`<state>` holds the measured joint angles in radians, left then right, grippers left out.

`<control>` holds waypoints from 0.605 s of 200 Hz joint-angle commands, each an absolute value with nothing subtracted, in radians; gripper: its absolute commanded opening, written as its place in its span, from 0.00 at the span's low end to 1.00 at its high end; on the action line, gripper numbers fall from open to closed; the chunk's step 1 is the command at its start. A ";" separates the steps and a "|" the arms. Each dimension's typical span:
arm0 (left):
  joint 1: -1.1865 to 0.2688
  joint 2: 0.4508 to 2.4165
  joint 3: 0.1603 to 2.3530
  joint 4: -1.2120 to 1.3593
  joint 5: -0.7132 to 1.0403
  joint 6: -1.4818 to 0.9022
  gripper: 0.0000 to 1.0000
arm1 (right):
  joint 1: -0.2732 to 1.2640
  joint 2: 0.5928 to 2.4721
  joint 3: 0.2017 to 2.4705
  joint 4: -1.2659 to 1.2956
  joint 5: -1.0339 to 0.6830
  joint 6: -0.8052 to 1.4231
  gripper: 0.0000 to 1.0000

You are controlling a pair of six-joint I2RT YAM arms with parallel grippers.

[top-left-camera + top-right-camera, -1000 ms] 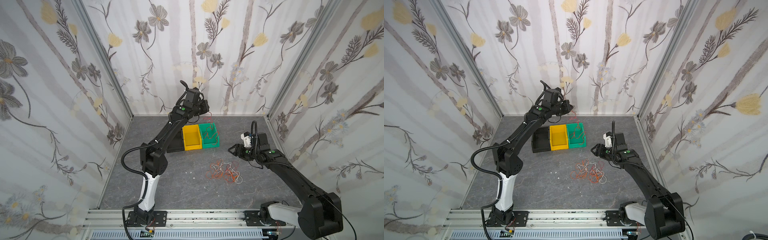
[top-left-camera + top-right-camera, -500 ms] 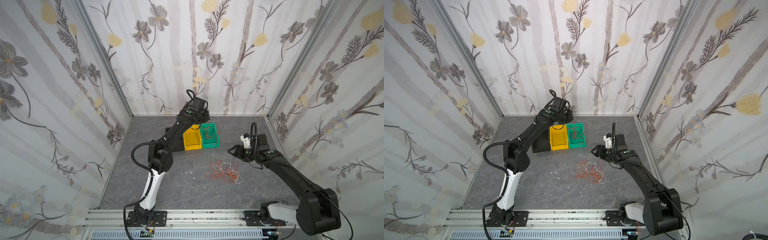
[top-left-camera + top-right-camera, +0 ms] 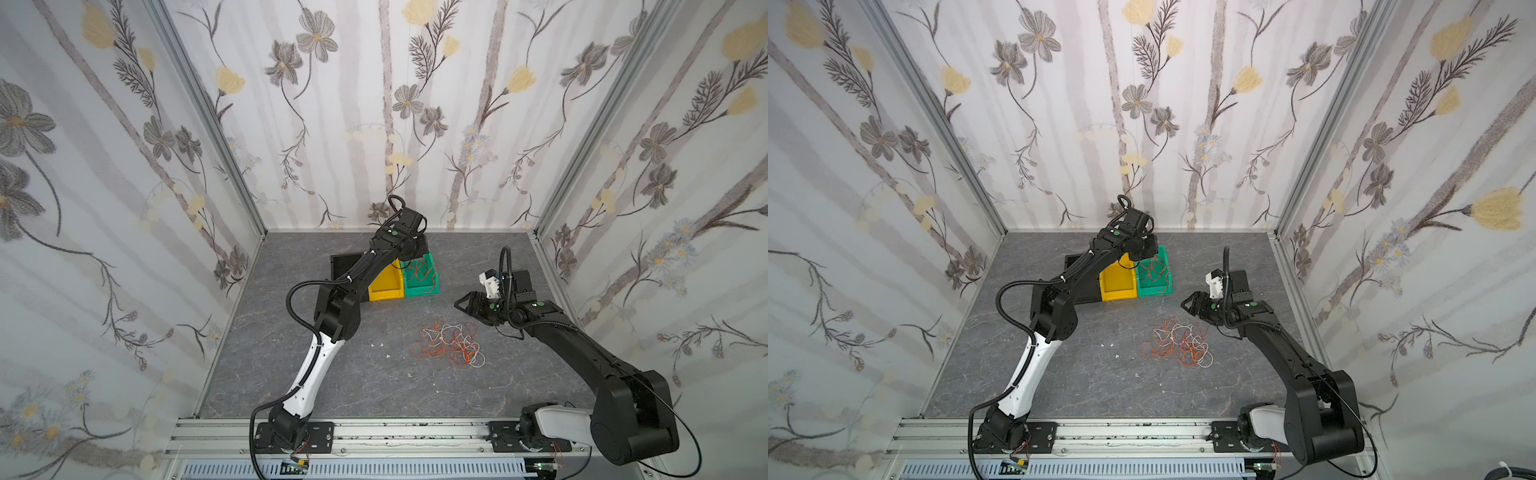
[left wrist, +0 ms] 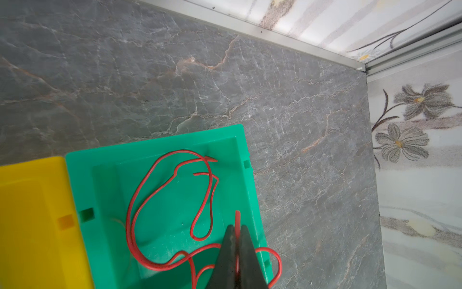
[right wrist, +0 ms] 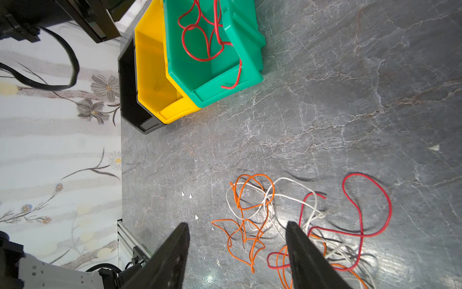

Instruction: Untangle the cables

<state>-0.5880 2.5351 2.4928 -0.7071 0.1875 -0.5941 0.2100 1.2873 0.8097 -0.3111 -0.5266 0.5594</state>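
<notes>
The left gripper [image 4: 236, 227] is clamped tight on a thin red cable [image 4: 237, 217] above the green plastic bin [image 4: 155, 140]. A short end of the cable stands up past the fingertips. Red loops lie on the bin floor, and one spills over the bin's wall. The fingers run off the frame edge in the left wrist view. In both top views the wrist body covers them, so the grip shows only from the wrist. Whether the red loops in the bin are one cable or several cannot be told.

The green bin [image 3: 422, 289] stands near the middle of the far edge of the grey marble-patterned table [image 3: 332, 374]. The yellow plastic bin [image 3: 386, 291] touches it. The black plastic bin [image 3: 341, 262] beyond that is largely hidden behind the left arm.

A loose tangle of orange, white and red cables [image 3: 451, 347] lies on the table right of centre, well apart from the bins. In the right wrist view part of it is cut off by the frame and by one finger.

The right gripper [image 5: 237, 225] hangs beside the tangle, towards the right edge, with its jaws spread wide and nothing between them. A few white specks [image 5: 434, 147] on the table are too small to identify.
</notes>
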 commanded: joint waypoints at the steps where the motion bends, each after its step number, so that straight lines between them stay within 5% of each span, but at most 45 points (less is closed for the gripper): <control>1: -0.589 2.563 2.505 -0.742 0.179 -0.615 0.00 | 0.209 1.293 0.807 -0.277 -0.557 0.559 0.63; 44: -0.592 2.601 2.518 -0.771 0.154 -0.623 0.06 | 0.210 1.295 0.800 -0.268 -0.558 0.560 0.63; 121: -0.591 2.578 2.602 -0.842 0.097 -0.598 0.48 | 0.210 1.307 0.795 -0.246 -0.574 0.570 0.63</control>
<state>-0.5938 2.6076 2.5782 -0.8135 0.1265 -0.6064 0.2104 1.3075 0.7963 -0.2832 -0.5510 0.5610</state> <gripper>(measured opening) 0.444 0.630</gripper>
